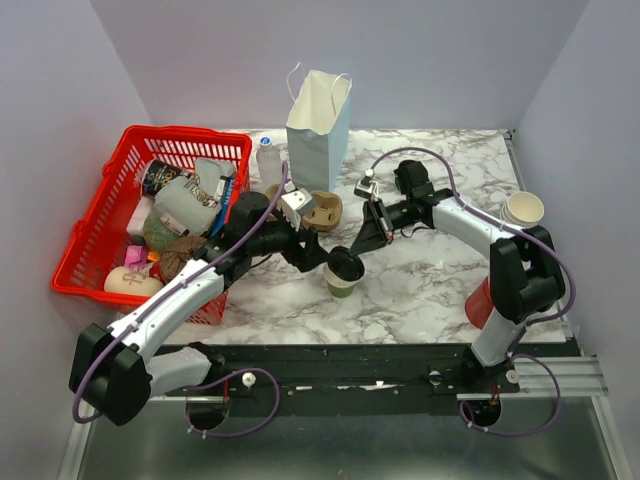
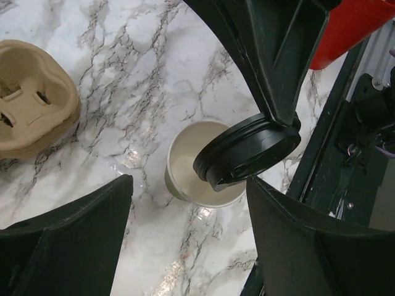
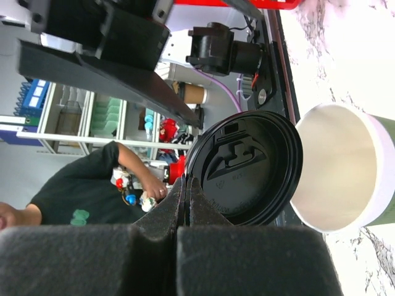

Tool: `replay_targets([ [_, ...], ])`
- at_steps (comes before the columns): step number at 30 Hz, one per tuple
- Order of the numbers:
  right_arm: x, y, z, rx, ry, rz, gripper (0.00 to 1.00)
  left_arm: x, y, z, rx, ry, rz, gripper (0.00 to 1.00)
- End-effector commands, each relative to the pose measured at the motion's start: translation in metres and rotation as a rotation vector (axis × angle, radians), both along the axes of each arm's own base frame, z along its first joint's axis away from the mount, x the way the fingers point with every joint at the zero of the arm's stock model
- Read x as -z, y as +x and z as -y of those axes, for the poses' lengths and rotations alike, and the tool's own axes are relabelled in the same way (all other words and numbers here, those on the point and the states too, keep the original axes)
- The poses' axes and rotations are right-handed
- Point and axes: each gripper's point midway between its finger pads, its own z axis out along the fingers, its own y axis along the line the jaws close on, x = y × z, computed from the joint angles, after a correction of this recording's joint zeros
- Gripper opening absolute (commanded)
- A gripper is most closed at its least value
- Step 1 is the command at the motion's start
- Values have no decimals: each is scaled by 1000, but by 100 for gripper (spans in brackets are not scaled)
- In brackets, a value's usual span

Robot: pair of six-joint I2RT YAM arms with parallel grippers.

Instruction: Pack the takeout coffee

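Note:
The olive-green paper cup [image 1: 338, 284] stands upright on the marble table, white inside and uncovered. It also shows in the left wrist view [image 2: 188, 163] and the right wrist view [image 3: 345, 166]. My right gripper [image 1: 358, 250] is shut on the rim of the round black sip lid [image 1: 347, 265]. It holds the lid tilted over the cup's right edge, not seated. The lid also shows in the left wrist view [image 2: 247, 151] and the right wrist view [image 3: 247, 166]. My left gripper [image 1: 322, 258] is open and empty, its fingers [image 2: 68, 240] either side of the cup and just short of it.
A white paper bag [image 1: 318, 125] stands at the back. A brown cup carrier [image 1: 322, 210] lies behind the grippers. A red basket [image 1: 215, 150] of goods is at the left. A stack of cups [image 1: 522, 210] and a red cup [image 1: 480, 303] are at the right.

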Motion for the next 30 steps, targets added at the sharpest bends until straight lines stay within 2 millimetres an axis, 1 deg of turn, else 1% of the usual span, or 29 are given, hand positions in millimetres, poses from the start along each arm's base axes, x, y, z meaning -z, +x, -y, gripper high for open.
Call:
replay_targets([
  [1,-5,0,-2,-42,48,-42,1,-3,-2,12,71,-27,37,82],
  [8,5,2,-3,-35,25,-87,1,2,0,22,111,-31,53,82],
  [13,9,5,-4,-29,12,-100,1,5,-5,26,152,-26,57,82],
  [17,13,6,-5,-22,-2,-114,1,10,-4,28,160,-19,48,82],
  [25,16,9,-6,-16,-12,-124,3,11,-3,31,176,-19,53,82],
  [27,17,10,-6,-13,-14,-128,3,15,-4,32,180,-13,47,82],
  [30,19,13,-6,-3,-25,-133,6,17,-2,32,180,-6,49,82],
])
